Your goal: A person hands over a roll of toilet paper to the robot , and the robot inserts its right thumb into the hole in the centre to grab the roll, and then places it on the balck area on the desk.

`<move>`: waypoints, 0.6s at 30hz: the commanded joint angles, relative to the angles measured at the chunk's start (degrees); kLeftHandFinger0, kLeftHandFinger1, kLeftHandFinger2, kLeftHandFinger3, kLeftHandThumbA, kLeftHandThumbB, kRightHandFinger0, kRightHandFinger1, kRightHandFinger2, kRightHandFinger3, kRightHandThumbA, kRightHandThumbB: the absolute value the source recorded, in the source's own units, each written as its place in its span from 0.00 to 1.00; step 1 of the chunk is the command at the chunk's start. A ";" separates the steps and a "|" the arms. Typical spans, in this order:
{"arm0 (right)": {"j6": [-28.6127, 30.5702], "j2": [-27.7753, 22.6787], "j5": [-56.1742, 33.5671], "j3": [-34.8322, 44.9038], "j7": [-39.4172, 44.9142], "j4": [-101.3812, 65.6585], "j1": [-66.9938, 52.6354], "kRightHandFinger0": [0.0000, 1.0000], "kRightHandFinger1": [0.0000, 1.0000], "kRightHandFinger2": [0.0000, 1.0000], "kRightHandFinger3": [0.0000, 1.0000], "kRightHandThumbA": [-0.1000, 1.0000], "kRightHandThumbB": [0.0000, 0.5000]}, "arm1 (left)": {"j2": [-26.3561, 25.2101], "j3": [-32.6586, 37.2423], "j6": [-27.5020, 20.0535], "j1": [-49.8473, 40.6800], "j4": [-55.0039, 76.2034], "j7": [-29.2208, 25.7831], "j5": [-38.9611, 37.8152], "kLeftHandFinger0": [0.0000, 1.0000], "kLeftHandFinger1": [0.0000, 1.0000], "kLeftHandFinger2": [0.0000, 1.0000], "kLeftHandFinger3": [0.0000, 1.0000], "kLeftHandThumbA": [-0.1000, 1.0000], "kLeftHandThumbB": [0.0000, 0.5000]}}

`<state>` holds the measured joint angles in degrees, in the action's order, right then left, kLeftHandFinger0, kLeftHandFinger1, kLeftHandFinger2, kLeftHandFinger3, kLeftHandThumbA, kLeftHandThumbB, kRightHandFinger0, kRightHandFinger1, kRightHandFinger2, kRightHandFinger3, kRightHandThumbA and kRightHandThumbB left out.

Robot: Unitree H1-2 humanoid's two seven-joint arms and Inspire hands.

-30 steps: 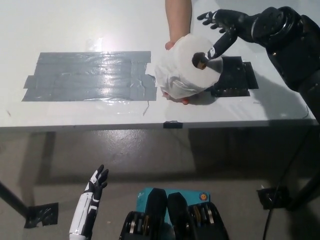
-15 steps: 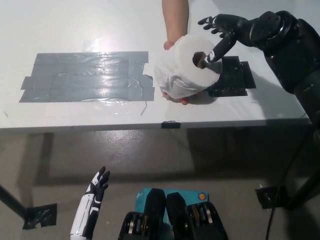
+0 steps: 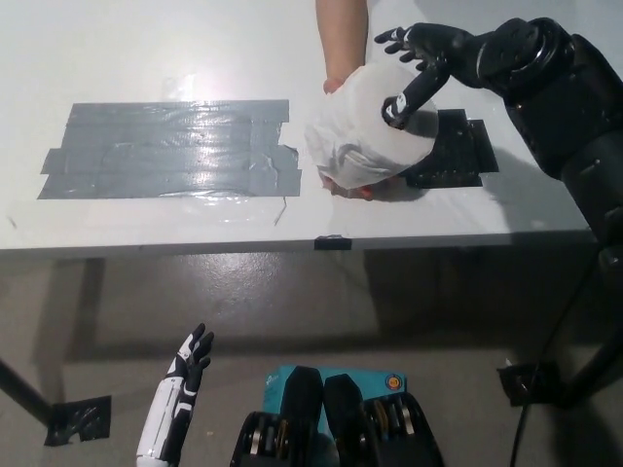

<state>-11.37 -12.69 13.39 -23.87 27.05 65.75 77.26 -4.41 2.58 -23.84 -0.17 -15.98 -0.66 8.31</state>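
Right hand (image 3: 419, 60): fingers spread, thumb in the core of the toilet paper roll (image 3: 370, 126). Roll held by a person's hand (image 3: 343, 136), black area (image 3: 458, 151) at its 3 o'clock. Left hand (image 3: 180, 404): at 7 o'clock, below the desk (image 3: 146, 58), fingers apart, empty.

Bright overhead light washes the white surface (image 3: 146, 49) pale. Strong glare streaks the grey tape patch (image 3: 165, 146) toward nine o'clock. The floor (image 3: 97, 321) beneath lies dim in the surface's shadow. Focus is slightly soft throughout.
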 commanded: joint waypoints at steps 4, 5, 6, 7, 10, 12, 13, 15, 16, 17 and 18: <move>5.28 1.16 4.99 -2.12 -4.10 2.07 4.80 1.00 1.00 1.00 1.00 0.98 0.78 | -0.47 0.34 -2.40 0.36 1.43 -0.22 0.68 1.00 1.00 1.00 1.00 1.00 0.33; 4.40 1.54 5.54 -2.86 -3.33 2.91 4.77 1.00 1.00 1.00 1.00 1.00 0.81 | -0.51 0.39 -2.14 0.38 1.57 -0.12 0.72 1.00 1.00 1.00 1.00 1.00 0.33; 5.49 1.63 5.57 -3.08 -2.46 3.45 4.74 1.00 1.00 1.00 1.00 1.00 0.71 | -0.51 0.41 -1.91 0.41 1.67 -0.03 0.66 1.00 1.00 1.00 1.00 1.00 0.35; 6.29 1.86 5.16 -2.76 -2.23 4.11 4.68 1.00 1.00 1.00 1.00 0.98 0.64 | -0.53 0.42 -1.69 0.35 1.83 0.03 0.64 1.00 1.00 1.00 1.00 1.00 0.34; 6.35 2.69 6.09 -3.31 -3.10 6.07 4.95 1.00 1.00 1.00 1.00 0.98 0.68 | -0.65 0.36 -1.55 0.26 2.11 0.13 0.39 1.00 1.00 1.00 1.00 1.00 0.34; 5.91 3.26 7.45 -4.28 -4.59 7.18 5.03 1.00 1.00 1.00 1.00 0.99 0.79 | -0.69 0.32 -1.89 0.45 2.10 -0.04 0.57 1.00 1.00 1.00 1.00 1.00 0.32; 5.74 3.40 7.48 -4.24 -5.32 7.39 4.94 1.00 1.00 1.00 1.00 0.98 0.81 | -0.72 0.32 -2.08 0.59 1.91 -0.10 0.63 1.00 1.00 1.00 1.00 1.00 0.32; 5.03 3.89 6.93 -3.61 -5.74 7.95 4.57 1.00 1.00 1.00 1.00 0.94 0.83 | -0.80 0.35 -1.71 0.56 2.09 -0.05 0.78 1.00 1.00 1.00 1.00 1.00 0.33; 4.79 4.05 7.58 -4.03 -6.11 8.42 4.65 1.00 1.00 1.00 1.00 0.96 0.88 | -0.76 0.34 -1.54 0.78 2.12 -0.04 0.73 1.00 1.00 1.00 1.00 1.00 0.33; 4.60 4.46 8.98 -5.26 -7.02 8.99 4.51 1.00 1.00 1.00 1.00 1.00 0.93 | -0.77 0.32 -1.65 0.83 2.11 0.03 0.57 1.00 1.00 1.00 1.00 1.00 0.32; 4.88 4.75 9.80 -5.97 -7.61 9.11 4.15 1.00 1.00 1.00 1.00 1.00 0.90 | -0.85 0.32 -1.65 0.81 2.17 0.17 0.41 1.00 1.00 1.00 1.00 1.00 0.32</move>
<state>-7.68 -9.23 19.47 -28.21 23.34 74.01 77.69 -4.67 2.69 -23.93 -0.02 -15.79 -0.65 8.57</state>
